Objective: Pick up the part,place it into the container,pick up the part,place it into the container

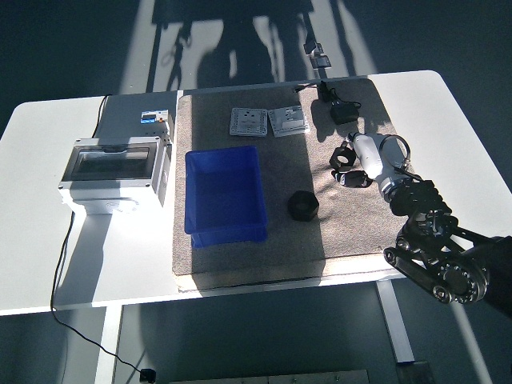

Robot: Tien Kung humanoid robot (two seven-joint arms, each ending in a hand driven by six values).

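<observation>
A blue container (226, 194) stands open on the brown mat (280, 240), left of centre. A black hexagonal part (303, 206) lies on the mat just right of it. Further right are black ring-shaped parts (344, 157). My right hand (420, 232) comes in from the lower right. Its fingers (412, 194) are nearly closed and hold one of the ring-shaped parts. The left arm is out of view.
A grey electrical box (112, 170) with a clear lid stands at the left, its cable hanging off the table's near edge. Two grey socket plates (268, 121) lie at the back of the mat. A black adapter (344, 110) lies at the back right.
</observation>
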